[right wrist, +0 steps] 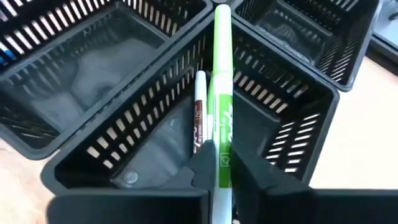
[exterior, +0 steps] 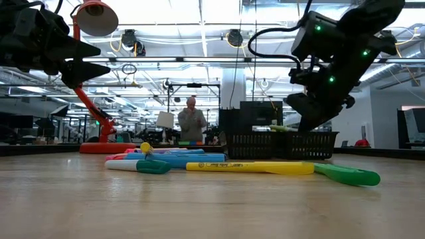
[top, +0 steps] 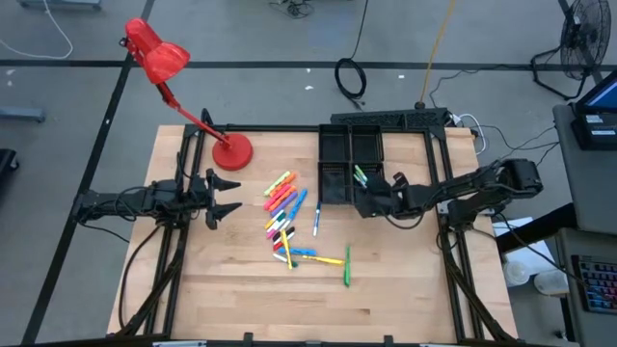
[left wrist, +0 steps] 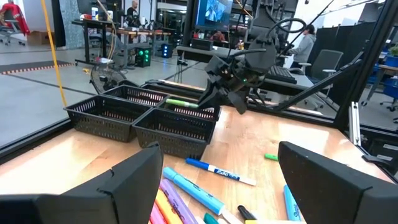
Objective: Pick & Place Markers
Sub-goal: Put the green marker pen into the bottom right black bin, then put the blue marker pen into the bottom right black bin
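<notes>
Several markers (top: pixel 284 214) in mixed colours lie loose on the wood mid-table, with a green one (top: pixel 347 266) and a yellow one (exterior: pixel 249 167) nearer the near edge. The black four-compartment tray (top: pixel 337 145) stands at the far side. My right gripper (top: pixel 371 193) hovers over the tray's near right compartment (right wrist: pixel 155 106), shut on a green marker (top: pixel 360 176). A white marker (right wrist: pixel 199 118) lies inside that compartment. My left gripper (top: pixel 229 198) is open, raised left of the pile, touching nothing. My right gripper (right wrist: pixel 221 165) pinches the green marker between its two fingers near one end (right wrist: pixel 222 155). The fingers come from the table's right, slanting down, and the marker runs on along them. Its free end (right wrist: pixel 222 15) sticks out over the tray, lifted clear.
A red desk lamp stands with its base (top: pixel 231 151) on the table's far left, its head (top: pixel 154 53) beyond the edge. Bare wood (top: pixel 405 280) lies toward the near edge. A person (exterior: pixel 192 119) stands far behind the table.
</notes>
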{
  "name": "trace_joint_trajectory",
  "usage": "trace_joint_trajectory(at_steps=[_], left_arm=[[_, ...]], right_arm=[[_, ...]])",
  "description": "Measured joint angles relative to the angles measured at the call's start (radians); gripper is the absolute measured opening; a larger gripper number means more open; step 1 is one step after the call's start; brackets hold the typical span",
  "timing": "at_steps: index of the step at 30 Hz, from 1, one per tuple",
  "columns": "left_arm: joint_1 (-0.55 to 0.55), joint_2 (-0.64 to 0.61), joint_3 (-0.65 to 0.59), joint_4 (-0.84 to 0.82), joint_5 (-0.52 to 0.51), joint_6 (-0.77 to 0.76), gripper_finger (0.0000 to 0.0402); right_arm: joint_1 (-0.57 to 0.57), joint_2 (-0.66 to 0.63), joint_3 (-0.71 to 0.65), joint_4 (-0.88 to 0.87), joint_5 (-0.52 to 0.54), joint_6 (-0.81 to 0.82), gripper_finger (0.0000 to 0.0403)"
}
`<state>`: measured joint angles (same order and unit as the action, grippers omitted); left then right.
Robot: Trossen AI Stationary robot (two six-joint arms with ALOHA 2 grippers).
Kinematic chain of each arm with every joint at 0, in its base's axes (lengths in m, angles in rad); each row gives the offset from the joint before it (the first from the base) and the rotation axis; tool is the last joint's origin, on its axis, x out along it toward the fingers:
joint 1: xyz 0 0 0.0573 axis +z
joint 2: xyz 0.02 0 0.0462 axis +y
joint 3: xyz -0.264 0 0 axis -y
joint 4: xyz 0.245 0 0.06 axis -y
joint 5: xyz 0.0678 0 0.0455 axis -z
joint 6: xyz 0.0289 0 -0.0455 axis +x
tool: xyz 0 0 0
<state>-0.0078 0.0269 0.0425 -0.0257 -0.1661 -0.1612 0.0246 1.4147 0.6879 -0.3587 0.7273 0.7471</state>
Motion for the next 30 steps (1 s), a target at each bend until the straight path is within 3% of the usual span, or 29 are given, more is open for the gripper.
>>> trace_joint_trajectory(at_steps=[11, 18, 23, 30], left_arm=[[0.0, 0.0, 0.0, 0.0, 0.0, 0.0, 0.0324], [0.0, 0.0, 0.0, 0.0, 0.0, 0.0, 0.0324], [0.0, 0.0, 0.0, 0.0, 0.0, 0.0, 0.0324], [0.0, 0.0, 0.0, 0.001, 0.0, 0.0, 0.0324]], right_arm=[[0.0, -0.002, -0.006, 0.036, 0.002, -0.003, 0.0076], [0.023, -0.014, -0.006, 0.157, 0.004, -0.122, 0.0091], [0.077, -0.033, -0.007, 0.391, -0.007, -0.296, 0.0095], [0.174, 0.008, -0.004, 0.868, -0.268, -0.546, 0.0106]])
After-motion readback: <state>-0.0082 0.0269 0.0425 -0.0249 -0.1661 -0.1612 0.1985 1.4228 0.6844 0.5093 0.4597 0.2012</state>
